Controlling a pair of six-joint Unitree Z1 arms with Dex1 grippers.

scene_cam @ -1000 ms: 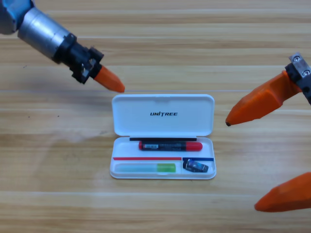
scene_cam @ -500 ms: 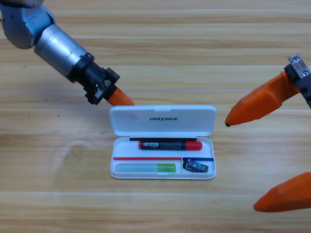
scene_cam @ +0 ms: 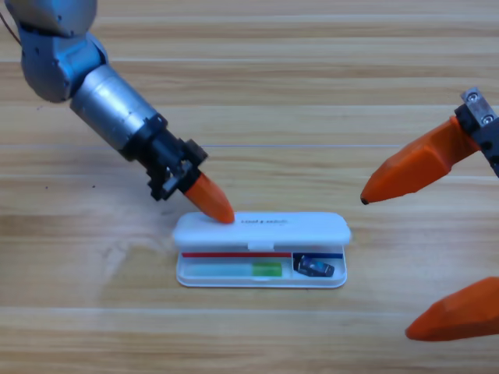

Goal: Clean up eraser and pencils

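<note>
The white case (scene_cam: 182,276) lies at the table's middle with its lid (scene_cam: 312,229) tipped far forward over the back half of the tray. In the front left slot lies the whitish pencil with the green end (scene_cam: 234,269). The dark eraser (scene_cam: 313,267) sits in the front right compartment. My left gripper (scene_cam: 220,211) comes in from the upper left, shut, with its orange tip touching the lid's left end. My right gripper (scene_cam: 387,266) waits at the right edge, open, its jaws far apart and nothing between them.
The left arm's grey body (scene_cam: 101,93) slants across the upper left of the wooden table (scene_cam: 257,93). The right gripper's upper jaw hangs beside the case's right end, its lower jaw near the bottom right corner.
My left gripper has moved down and right against the lid. The lid has swung forward from open to about half closed, covering the red-and-black pencil. The right gripper has held still.
</note>
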